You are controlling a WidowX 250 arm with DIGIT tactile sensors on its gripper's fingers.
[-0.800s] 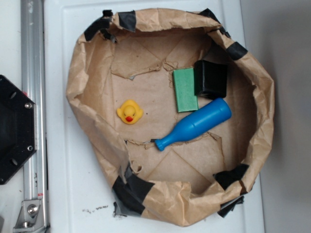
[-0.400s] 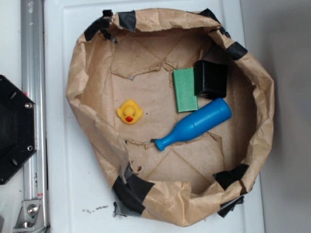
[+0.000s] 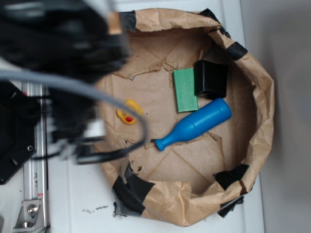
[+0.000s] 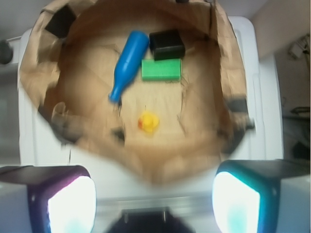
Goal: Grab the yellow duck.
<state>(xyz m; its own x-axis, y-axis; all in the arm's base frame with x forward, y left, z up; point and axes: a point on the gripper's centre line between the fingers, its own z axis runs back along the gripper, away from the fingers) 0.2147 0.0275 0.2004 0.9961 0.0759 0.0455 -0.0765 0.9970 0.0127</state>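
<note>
End effector open, empty, above yellow duck.

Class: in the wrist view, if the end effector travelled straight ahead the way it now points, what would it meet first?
Probably the near rim of the brown paper bowl, or the yellow duck just beyond it. Depth is unclear in this blurred view. The open end effector holds nothing.

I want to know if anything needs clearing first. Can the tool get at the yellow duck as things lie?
Probably yes: the yellow duck sits alone on bare paper, apart from the blue bottle, with the open tool facing it.
</note>
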